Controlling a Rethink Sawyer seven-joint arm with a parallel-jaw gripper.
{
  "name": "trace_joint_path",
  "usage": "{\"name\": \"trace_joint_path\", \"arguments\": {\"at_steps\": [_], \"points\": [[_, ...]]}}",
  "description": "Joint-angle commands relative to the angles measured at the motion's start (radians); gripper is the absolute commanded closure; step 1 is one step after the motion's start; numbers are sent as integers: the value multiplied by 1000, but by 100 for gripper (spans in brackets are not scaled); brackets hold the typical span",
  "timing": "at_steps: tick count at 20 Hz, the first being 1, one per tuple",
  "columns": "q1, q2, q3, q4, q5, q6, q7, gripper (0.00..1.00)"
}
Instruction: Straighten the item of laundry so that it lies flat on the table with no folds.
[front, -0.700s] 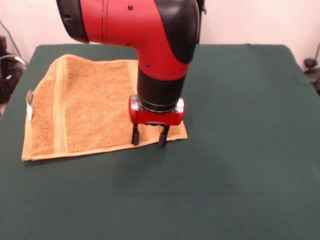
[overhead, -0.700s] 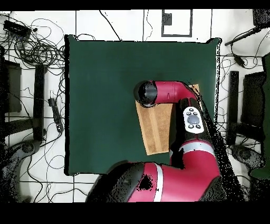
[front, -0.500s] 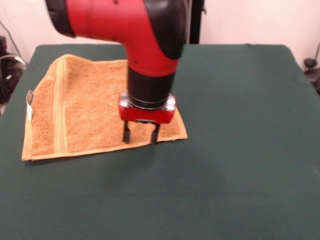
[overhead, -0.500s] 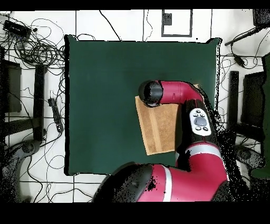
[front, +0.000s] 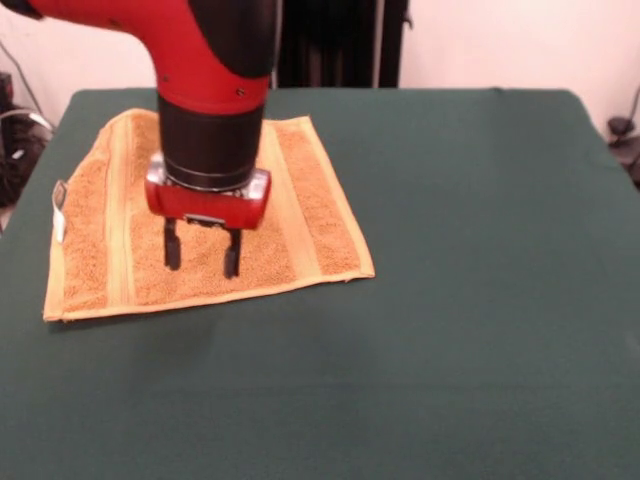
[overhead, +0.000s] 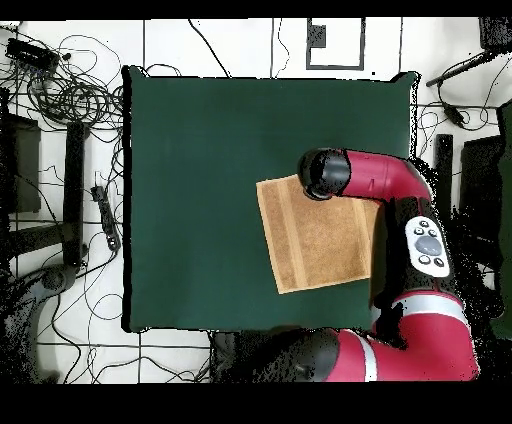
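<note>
A pale wall backs the dark green bench (front: 470, 300), and in the overhead view cables and stands crowd the floor around it. Going left to right in the front view: the small white tag (front: 59, 205) sticks out from the towel's left edge, close to the bench's left edge; then the orange-yellow towel (front: 300, 200) itself, spread in the bench's far-left corner region with its woven bands running away from us; then bare green cloth all the way to the right edge.

Compared with a moment ago, our end effector (front: 201, 256) has travelled from the towel's near right corner to over its middle, and the right-hand band, previously hidden behind the arm, now shows flat. Its two fingers stand parted and hold nothing; whether their tips touch the terry or hang just above it, we cannot say for certain from this angle.

We judge the towel nearly straightened: three edges show in the overhead view, with only a slight rise along the far-left corner and left edge left to check.
</note>
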Motion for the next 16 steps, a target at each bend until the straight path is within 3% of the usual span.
{"name": "trace_joint_path", "arguments": {"at_steps": [1,16], "points": [[27,8,81,78,32,96,13,0],[29,18,82,63,30,98,18,0]]}}
